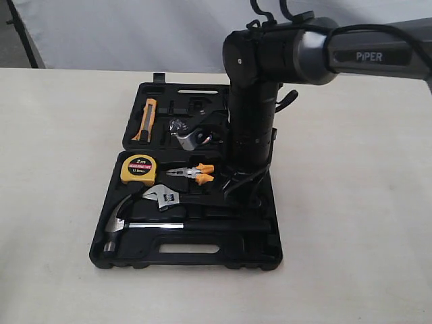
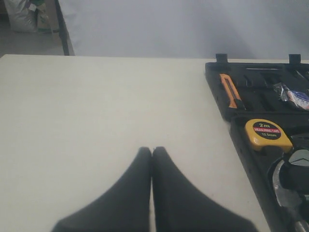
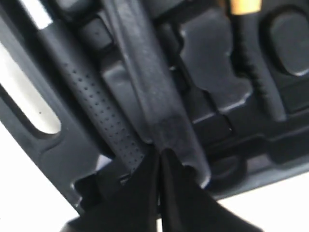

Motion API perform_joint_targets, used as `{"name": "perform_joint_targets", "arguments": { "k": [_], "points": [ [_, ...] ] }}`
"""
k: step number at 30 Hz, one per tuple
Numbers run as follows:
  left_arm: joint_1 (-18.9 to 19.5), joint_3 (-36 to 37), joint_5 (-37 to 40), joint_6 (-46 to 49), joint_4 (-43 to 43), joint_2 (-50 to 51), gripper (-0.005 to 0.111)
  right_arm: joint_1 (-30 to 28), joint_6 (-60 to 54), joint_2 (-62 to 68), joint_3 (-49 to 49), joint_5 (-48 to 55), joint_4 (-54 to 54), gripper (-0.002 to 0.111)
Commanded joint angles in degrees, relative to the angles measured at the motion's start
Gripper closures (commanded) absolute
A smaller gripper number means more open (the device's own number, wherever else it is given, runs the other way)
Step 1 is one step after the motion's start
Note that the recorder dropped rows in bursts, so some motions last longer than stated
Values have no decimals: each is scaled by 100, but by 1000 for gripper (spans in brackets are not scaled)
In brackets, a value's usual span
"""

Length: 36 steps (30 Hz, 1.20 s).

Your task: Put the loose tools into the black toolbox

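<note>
Exterior view: the toolbox [image 1: 266, 256] lies open on the worktop [image 1: 61, 202]. The hammer [image 1: 135, 226] lies in the long recess by the slot handle, with the wrench [image 1: 160, 198] just above it. What looks like the tape roll [image 1: 191, 135] sits in the near half. The right arm [image 1: 251, 128] stands over the near half and hides its gripper from you here.

Left wrist view: the left gripper [image 2: 152, 151] is pinched together with nothing in it, over bare worktop beside the toolbox — idle.

Right wrist view: the right gripper [image 3: 160, 155] also has its tips together and empty. It is low over the ends of the hammer's dotted grip and the wrench's smooth handle; whether it touches them you cannot tell.

By my reading all three tools are in the toolbox, so you are at the last step — checking that they are seated. Next, lift the right arm straight up, clear of the handles. Then confirm each tool sits flush in its recess.
</note>
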Motion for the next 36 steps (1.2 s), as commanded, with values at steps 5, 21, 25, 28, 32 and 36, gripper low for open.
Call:
{"name": "perform_joint_targets", "arguments": {
  "k": [5, 21, 25, 28, 32, 36],
  "points": [
    [19, 53, -97, -59, -78, -46, 105, -107, 63, 84, 36, 58, -14, 108],
    [19, 53, -97, -59, -78, -46, 105, -107, 2, 331, 59, 58, 153, 108],
    [19, 53, -97, -59, -78, -46, 105, -96, -8, 28, 59, 58, 260, 108],
    [19, 53, -97, -59, -78, -46, 105, -96, 96, -176, 59, 58, 309, 108],
    [19, 53, -97, -59, -78, -46, 105, -96, 214, -154, 317, 58, 472, 108],
    [19, 53, -97, -59, -78, -46, 105, -96, 227, -129, 614, 58, 499, 108]
  ]
}}
